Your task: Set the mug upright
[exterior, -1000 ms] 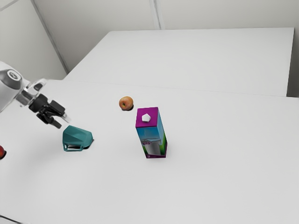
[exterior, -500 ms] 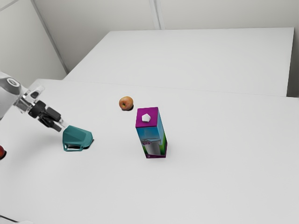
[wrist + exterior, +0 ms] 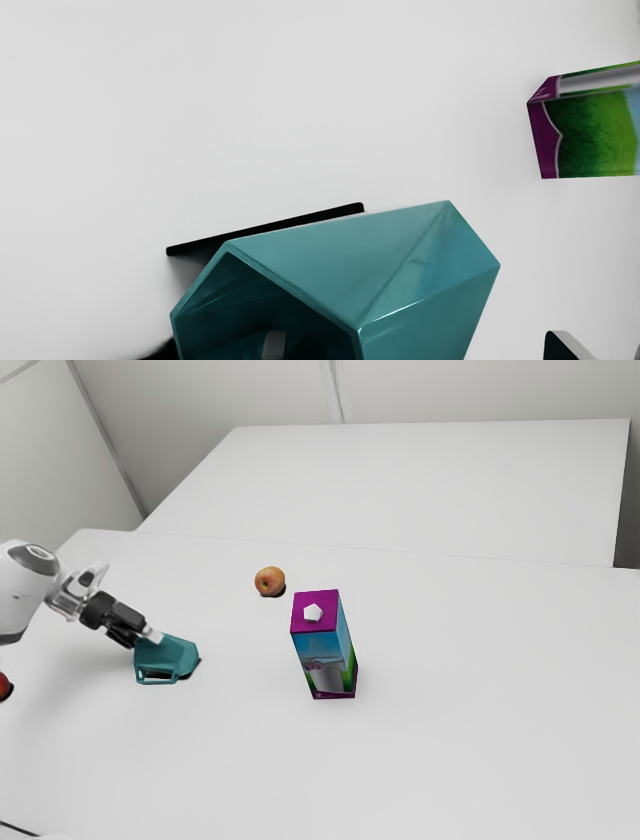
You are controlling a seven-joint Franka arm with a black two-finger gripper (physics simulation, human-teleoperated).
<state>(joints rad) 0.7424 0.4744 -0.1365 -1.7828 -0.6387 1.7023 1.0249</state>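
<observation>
The mug (image 3: 170,656) lies on its side on the counter (image 3: 420,760), partly cropped in the wrist view. The tool (image 3: 142,640) is open at its mouth, one fingertip (image 3: 275,345) showing before the dark interior; how deep, I can't tell. Near the mug, a red object (image 3: 3,686) is mostly cut off.

Arm (image 3: 22,585) in from exterior view's left, slanting downward; fingers (image 3: 126,617) parted (well apart, too).

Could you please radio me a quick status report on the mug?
Mug on its side. Jaws open, one finger at its mouth, the other outside. Carton stands apart.
</observation>
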